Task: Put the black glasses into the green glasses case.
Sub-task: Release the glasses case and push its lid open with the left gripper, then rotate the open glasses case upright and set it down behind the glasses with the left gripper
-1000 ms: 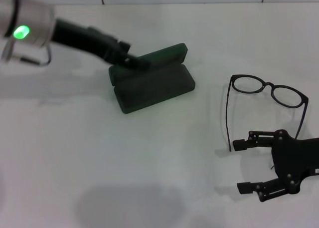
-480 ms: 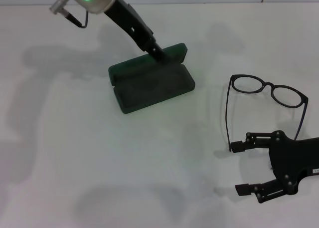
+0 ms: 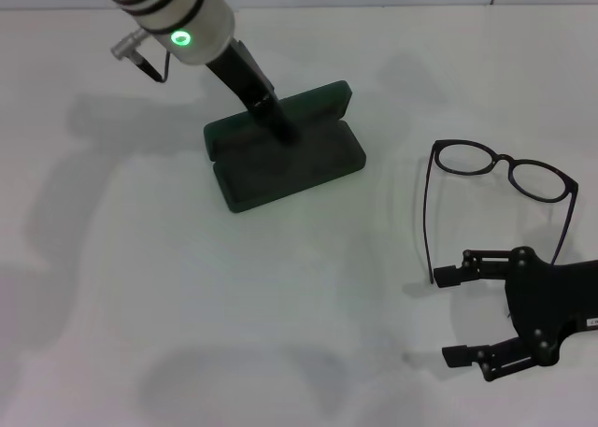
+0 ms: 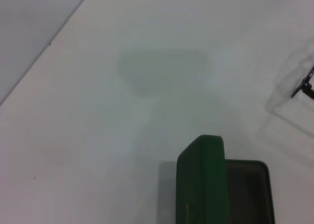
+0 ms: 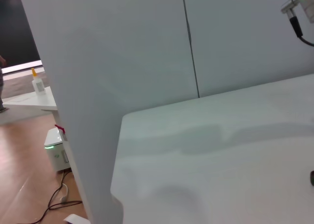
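Observation:
The green glasses case (image 3: 288, 168) lies open at the middle left of the table, its lid (image 3: 318, 102) raised at the back. It also shows in the left wrist view (image 4: 203, 185), with its grey-green lining (image 4: 248, 189). My left gripper (image 3: 280, 128) reaches down from the back left and its tip is at the case's hinge line. The black glasses (image 3: 500, 175) lie unfolded at the right, lenses far, temple arms pointing to the front. My right gripper (image 3: 455, 315) is open and empty, just in front of the glasses by the left temple arm's tip.
The white table (image 3: 187, 296) stretches to the left and front of the case. The right wrist view shows the table's far edge (image 5: 117, 185), a white wall panel and a floor with a small device (image 5: 56, 153) beyond.
My left arm has swung from the far left to behind the case, and its tip has come down over the case's middle. The right gripper has hardly moved.

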Robot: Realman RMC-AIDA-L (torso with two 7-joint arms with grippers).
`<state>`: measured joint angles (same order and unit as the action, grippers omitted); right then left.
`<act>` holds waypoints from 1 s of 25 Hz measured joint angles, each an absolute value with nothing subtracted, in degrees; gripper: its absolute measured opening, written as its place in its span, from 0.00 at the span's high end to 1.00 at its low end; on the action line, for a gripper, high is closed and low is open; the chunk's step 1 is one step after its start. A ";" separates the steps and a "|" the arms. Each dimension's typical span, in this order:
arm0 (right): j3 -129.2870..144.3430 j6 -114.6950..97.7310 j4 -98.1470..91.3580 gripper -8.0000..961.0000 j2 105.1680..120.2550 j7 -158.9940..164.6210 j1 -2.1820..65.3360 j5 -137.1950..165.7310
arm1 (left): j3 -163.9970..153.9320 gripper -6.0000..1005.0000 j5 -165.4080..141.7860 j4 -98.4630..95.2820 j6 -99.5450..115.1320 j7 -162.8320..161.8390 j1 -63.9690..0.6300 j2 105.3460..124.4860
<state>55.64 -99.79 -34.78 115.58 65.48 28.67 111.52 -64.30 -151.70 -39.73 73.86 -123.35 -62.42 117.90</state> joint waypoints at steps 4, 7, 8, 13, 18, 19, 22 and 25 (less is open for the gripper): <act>55.64 -99.37 -34.56 0.08 115.58 65.48 28.67 111.51 | -64.51 0.13 -152.71 -39.75 73.25 -123.31 -62.39 118.71; 55.64 -99.24 -34.43 0.08 115.58 65.48 28.65 111.50 | -64.54 0.14 -152.70 -40.18 72.72 -122.50 -62.30 118.99; 55.64 -99.23 -34.42 0.08 115.58 65.48 28.62 111.49 | -64.54 0.14 -152.70 -40.21 72.22 -122.26 -62.22 119.13; 55.64 -99.22 -34.35 0.08 115.51 65.48 28.57 111.46 | -64.54 0.39 -153.19 -40.10 70.11 -121.71 -61.64 119.53; 55.64 -99.22 -34.30 0.08 115.49 65.48 28.49 111.44 | -64.98 0.60 -153.23 -39.99 70.05 -121.38 -61.64 119.53; 55.64 -99.22 -34.29 0.08 115.49 65.48 28.48 111.44 | -65.04 0.62 -153.23 -39.99 70.04 -121.38 -61.64 119.54; 55.64 -99.22 -34.27 0.08 115.48 65.48 28.48 111.44 | -65.16 0.68 -153.24 -40.01 70.06 -121.35 -61.64 119.54; 55.64 -99.22 -34.27 0.08 115.48 65.48 28.34 111.44 | -65.19 0.74 -153.11 -40.27 70.52 -120.88 -61.69 119.53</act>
